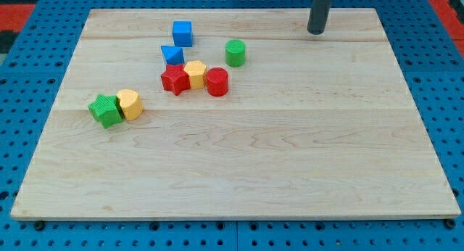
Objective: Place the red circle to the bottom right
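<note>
The red circle (217,82) lies on the wooden board (239,171) left of the middle, in the upper half. It touches a yellow block (195,74) on its left, and a red star (175,80) sits left of that. My tip (315,32) is near the view's top, far to the upper right of the red circle and apart from all blocks.
A green circle (235,53) lies just above and right of the red circle. A blue cube (182,33) and a blue block (172,55) lie above the cluster. A green star (106,110) and a yellow block (130,104) sit together at the left.
</note>
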Controlling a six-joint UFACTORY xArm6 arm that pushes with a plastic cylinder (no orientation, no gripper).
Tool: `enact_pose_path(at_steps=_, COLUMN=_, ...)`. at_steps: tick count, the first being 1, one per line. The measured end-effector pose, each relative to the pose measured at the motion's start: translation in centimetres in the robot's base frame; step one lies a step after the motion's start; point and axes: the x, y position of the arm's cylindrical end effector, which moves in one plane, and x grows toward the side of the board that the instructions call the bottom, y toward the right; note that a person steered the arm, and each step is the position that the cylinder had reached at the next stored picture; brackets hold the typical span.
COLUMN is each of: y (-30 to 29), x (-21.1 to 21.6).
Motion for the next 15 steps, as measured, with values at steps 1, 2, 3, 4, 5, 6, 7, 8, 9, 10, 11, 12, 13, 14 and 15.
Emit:
enact_pose_path(at_steps=1, y=0.0, x=0.0)
enact_pose_path(at_steps=2, y=-1.1, x=1.9)
enact_pose_path(at_steps=3, y=-1.3, x=7.9)
enact_pose_path(at_steps=4, y=-0.5, x=14.2)
enact_pose_path(at_steps=5, y=-5.4, x=15.1)
enact_pose_path(at_steps=6, y=-4.8, x=16.5)
enact_pose_path(at_steps=7, y=-4.7, x=16.5)
enact_pose_path(at_steps=8, y=-4.6, x=16.7)
enact_pose_path(at_steps=9, y=-4.6, x=16.8)
enact_pose_path(at_steps=10, y=-4.6, x=16.8)
enact_pose_path(at_steps=11, y=-4.6, x=15.7)
enact_pose_path(at_steps=12, y=-4.6, x=14.3)
enact_pose_path(at_steps=13, y=-5.5, x=13.3)
enact_pose_path(at_steps=14, y=-6.2, x=12.3)
enact_pose_path(at_steps=15, y=-6.4, x=11.8)
